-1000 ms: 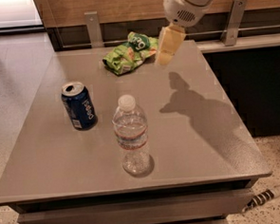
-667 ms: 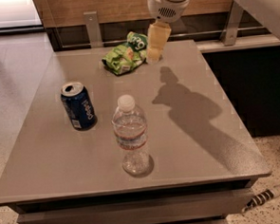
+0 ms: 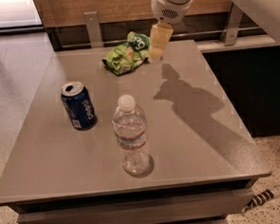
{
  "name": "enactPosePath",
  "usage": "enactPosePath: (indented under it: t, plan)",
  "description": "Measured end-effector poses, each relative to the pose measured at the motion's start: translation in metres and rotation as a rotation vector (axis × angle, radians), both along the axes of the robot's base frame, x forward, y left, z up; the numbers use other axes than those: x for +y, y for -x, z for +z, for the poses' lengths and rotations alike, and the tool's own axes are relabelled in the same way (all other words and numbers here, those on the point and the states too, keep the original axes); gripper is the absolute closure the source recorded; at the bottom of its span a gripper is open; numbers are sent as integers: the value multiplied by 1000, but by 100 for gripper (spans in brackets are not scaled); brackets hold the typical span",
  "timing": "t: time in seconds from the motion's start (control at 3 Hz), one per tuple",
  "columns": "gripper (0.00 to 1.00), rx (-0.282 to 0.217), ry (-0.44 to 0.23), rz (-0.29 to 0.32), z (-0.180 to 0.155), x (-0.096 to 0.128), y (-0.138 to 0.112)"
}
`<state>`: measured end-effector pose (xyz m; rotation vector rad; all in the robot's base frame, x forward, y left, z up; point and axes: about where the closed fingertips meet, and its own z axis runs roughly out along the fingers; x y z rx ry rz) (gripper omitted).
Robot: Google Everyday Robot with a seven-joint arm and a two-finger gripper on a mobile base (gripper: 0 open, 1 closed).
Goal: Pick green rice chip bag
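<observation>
Your gripper (image 3: 157,42) has swung left since a second ago and now hangs over the table's (image 3: 198,134) far edge, just beside the right end of the green rice chip bag (image 3: 125,57); whether it's open or closed, you can't tell from here. The bag hasn't budged, still lying crumpled at the back of the table. The blue can (image 3: 79,106) and water bottle (image 3: 130,136) stand where they were, nearer the front.
</observation>
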<state>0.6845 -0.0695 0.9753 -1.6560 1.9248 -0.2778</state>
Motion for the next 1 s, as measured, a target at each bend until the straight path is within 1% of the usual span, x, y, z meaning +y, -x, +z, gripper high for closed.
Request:
enactPosePath:
  t: [0.33,0.67,1.0]
  plan:
    - [0,18,-59,21,-24,-13,-39]
    - [0,30,-140,56,-47,-21,-80]
    - [0,51,-220,119,-69,-7,-111]
